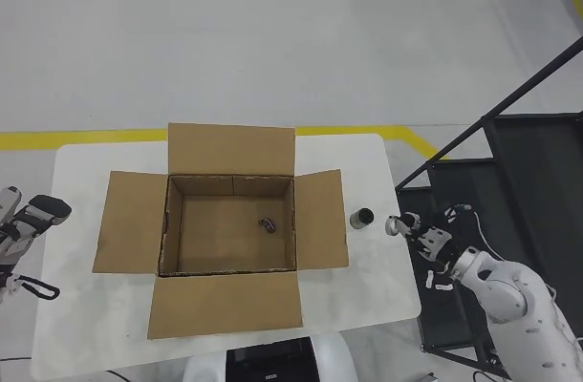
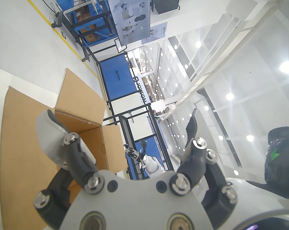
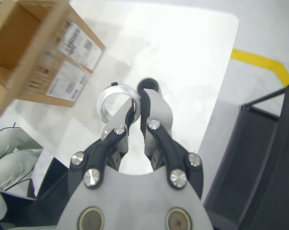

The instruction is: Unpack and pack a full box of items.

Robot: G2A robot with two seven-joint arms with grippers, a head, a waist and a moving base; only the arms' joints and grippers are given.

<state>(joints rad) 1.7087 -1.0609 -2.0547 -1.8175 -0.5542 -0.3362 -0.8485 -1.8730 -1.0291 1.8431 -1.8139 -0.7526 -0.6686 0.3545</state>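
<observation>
My right end effector (image 3: 137, 96) has its fingers drawn almost together, with a thin slit between the pads and a metal ring gripped. In its wrist view the tips lie across the rim of the ring (image 3: 117, 88). From above, that end effector (image 1: 403, 226) sits at the right edge of the tabletop (image 1: 368, 286), holding the ring (image 1: 362, 219). A dark cylinder stands on the tabletop just right of the box's right flap.

My left end effector (image 2: 121, 130) is spread wide and holds nothing. From above I see it (image 1: 45, 246) at the tabletop's left edge, apart from the box's left flap.

The cardboard box (image 1: 232, 150) sits mid-tabletop with all four flaps folded out. One small dark item (image 1: 267, 224) lies on its floor, toward the right wall.
</observation>
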